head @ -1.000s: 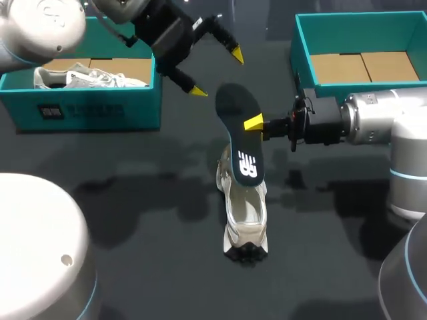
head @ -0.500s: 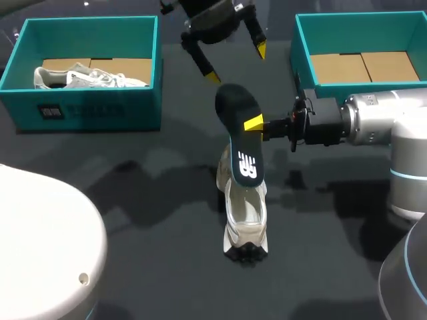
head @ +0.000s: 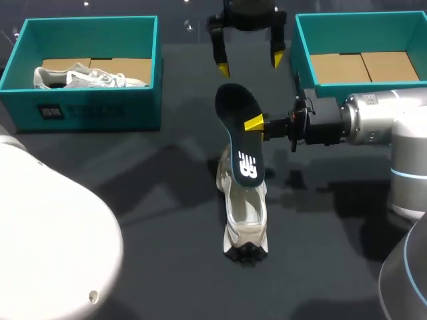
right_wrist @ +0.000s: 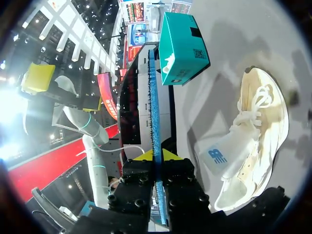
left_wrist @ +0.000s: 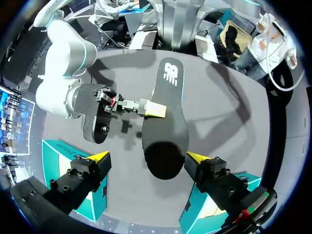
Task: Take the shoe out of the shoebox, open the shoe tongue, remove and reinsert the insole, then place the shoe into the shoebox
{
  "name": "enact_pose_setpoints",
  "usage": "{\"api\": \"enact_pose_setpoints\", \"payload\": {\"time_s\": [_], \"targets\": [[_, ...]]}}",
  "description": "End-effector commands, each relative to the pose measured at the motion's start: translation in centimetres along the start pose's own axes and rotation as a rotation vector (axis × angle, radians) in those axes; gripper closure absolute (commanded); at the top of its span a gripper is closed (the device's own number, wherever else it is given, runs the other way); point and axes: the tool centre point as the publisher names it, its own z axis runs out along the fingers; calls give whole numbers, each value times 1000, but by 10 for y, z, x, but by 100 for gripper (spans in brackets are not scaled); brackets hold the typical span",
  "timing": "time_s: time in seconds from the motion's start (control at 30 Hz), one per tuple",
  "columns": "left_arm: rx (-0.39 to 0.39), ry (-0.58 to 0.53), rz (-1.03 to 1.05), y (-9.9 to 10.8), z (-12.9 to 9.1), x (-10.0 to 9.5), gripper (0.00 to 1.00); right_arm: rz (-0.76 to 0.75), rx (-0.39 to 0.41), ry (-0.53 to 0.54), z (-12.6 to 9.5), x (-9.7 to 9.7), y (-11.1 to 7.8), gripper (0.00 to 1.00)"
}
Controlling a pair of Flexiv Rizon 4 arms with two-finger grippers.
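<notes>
Nearest the camera, on the dark table (head: 133, 200), the shoe (head: 245, 223) is laid with its long axis running near to far, well apart from either box. Over its farther half the insole (head: 241, 137) is held along nearly the same line: the printed end is held clear above the shoe, while the plain end is pointed toward the far side.

About midway along the insole, one long edge is pinched by the right gripper (head: 254, 123), which is brought in from the side, square to that axis. In the right wrist view the insole is seen edge-on, clamped between the two fingers.

Beyond the plain end, the left gripper (head: 249, 64) is hung with its fingers spread wide and nothing held. In the left wrist view that end is seen ahead of the spread fingers and untouched.

Farthest off, the right shoebox (head: 301, 60) is seen without a shoe, and a second shoe (head: 87, 77) is kept in the left shoebox (head: 87, 107).

Reinsertion is not yet under way, as the insole is still held clear of the shoe; only the right gripper is in contact.
</notes>
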Motion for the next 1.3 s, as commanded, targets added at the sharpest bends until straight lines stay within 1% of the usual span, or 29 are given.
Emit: {"api": "enact_pose_setpoints", "payload": {"time_s": [0.03, 0.33, 0.43, 0.5, 0.57, 0.63, 0.77, 0.8, 0.87, 1.0, 1.13, 1.27, 1.3], "targets": [[-6, 309, -2, -2, -3, -3, 0, 0, -2, -2, 1, 0, -1, 100], [-8, 292, -8, -9, -4, 5, 0, 0, -2, -2, 1, 0, -1, 100], [-3, 275, -5, -11, -4, 8, 0, 0, -2, -2, 1, 0, -1, 100], [-12, 242, 0, -12, -5, 10, 0, 0, -2, -2, 1, 0, -1, 100], [-29, 186, 13, -15, -6, 15, 0, 0, -2, -2, 1, 0, -1, 100], [-34, 99, 39, -17, -7, 20, 0, 0, -2, -2, 1, 0, -1, 100], [-34, -37, 58, -21, -7, 32, 0, 0, -2, -2, 1, 0, -1, 100], [-45, -75, 57, -21, -8, 35, 0, 0, -2, -2, 1, 0, -1, 100], [-37, -144, 46, -22, -9, 42, 0, 0, -2, -2, 1, 0, -1, 100], [-26, -320, 47, -27, -11, 57, 0, 0, -2, -2, 1, 0, -1, 100], [-19, -485, 53, -30, -8, 69, 0, 0, -2, -2, 1, 0, -1, 100], [-1, -618, 74, -32, -2, 76, 0, 0, -2, -2, 1, 0, -1, 100], [-18, -656, 77, -33, 0, 78, 0, 0, -2, -2, 1, 0, -1, 100]]}}
